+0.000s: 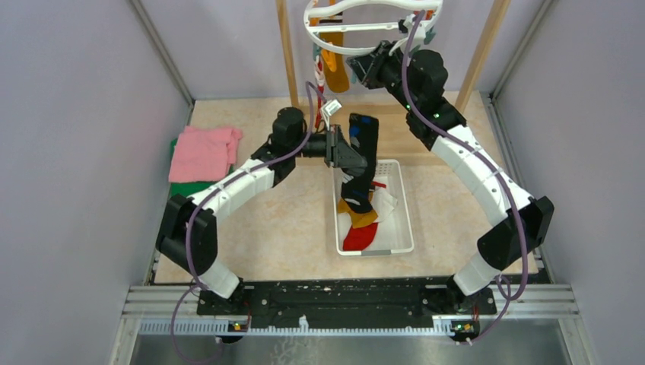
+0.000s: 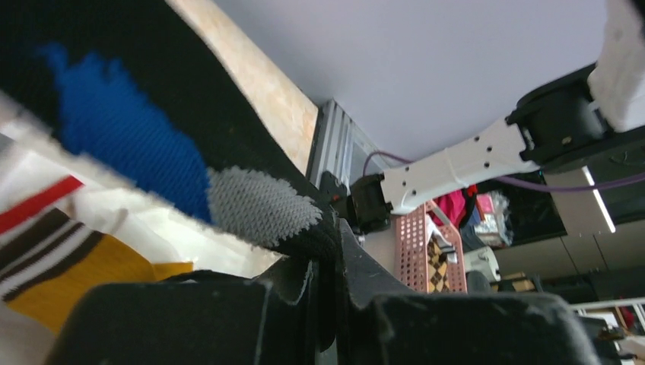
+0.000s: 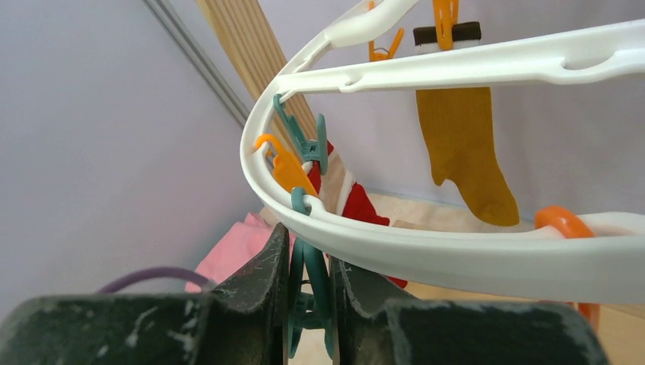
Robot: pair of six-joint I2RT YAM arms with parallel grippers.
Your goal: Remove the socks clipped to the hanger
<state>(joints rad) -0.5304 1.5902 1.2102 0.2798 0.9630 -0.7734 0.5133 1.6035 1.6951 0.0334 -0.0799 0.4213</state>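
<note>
The white oval hanger (image 1: 365,47) hangs at the top centre between the wooden posts. A mustard sock (image 1: 335,74) and a red and white sock (image 1: 320,74) still hang from its clips. My right gripper (image 1: 363,70) is raised under the ring (image 3: 456,255) and is shut on a teal clip (image 3: 309,281). The mustard sock (image 3: 464,144) and the red sock (image 3: 361,207) show behind it. My left gripper (image 1: 344,150) is shut on a black sock with a blue patch (image 1: 363,135) and holds it above the basket. In the left wrist view the sock (image 2: 114,129) fills the upper left, pinched between my fingers (image 2: 335,262).
A white slotted basket (image 1: 408,222) on the table top holds a mustard sock (image 1: 357,217), a red one (image 1: 357,238) and a white one (image 1: 386,202). Folded pink cloth (image 1: 201,152) over green cloth (image 1: 189,187) lies at the left. Wooden posts (image 1: 287,53) flank the hanger.
</note>
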